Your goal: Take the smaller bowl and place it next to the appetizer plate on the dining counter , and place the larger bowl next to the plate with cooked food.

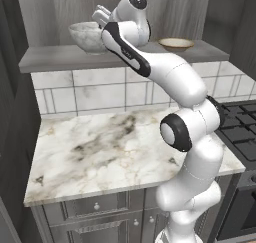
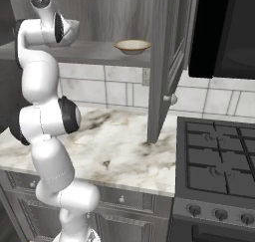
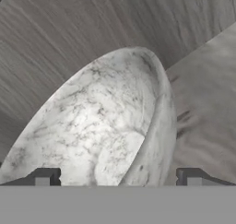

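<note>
Gripper point(image 3: 118, 180) spread apart, empty, straddling near rim of larger bowl point(image 3: 99, 126) on shelf point(image 1: 55, 57); bowl directly ahead. Smaller bowl point(image 1: 176, 43) well apart along same shelf.

Larger bowl point(image 3: 92, 121) glossy marbled stone; smaller bowl point(image 1: 176, 43) matt tan ceramic; shelf point(image 1: 55, 57) grey wood grain.
</note>
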